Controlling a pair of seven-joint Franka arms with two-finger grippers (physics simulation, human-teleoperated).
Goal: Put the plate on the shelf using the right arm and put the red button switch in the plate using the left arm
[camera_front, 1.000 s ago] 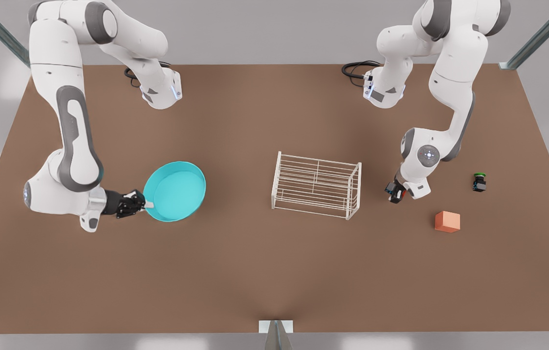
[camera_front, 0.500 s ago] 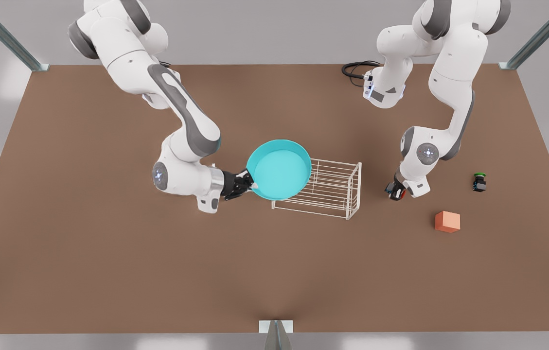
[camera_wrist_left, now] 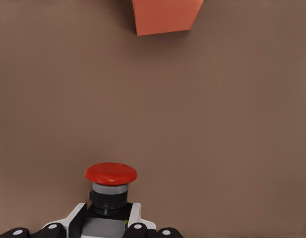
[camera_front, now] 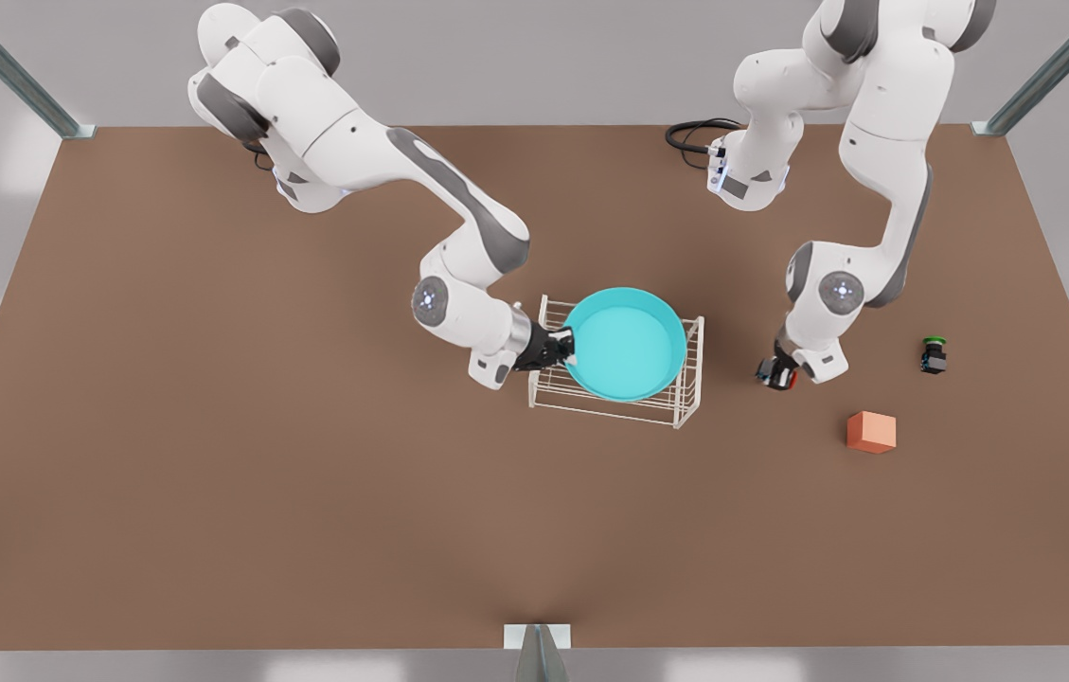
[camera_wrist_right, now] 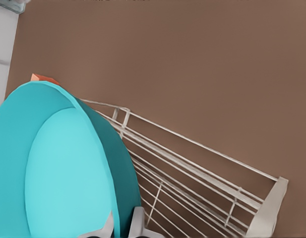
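both jaws are clamped: the right gripper (camera_front: 564, 352) pinches the rim of the plate (camera_front: 627, 343) over the wire shelf (camera_front: 685, 398), and the left gripper (camera_front: 774, 375) holds the red button switch (camera_wrist_left: 110, 184) just above the table (camera_front: 307, 493), beside the shelf's end on the front view's right. an orange cube (camera_front: 871, 432) and a green-capped switch (camera_front: 934, 354) sit farther right.
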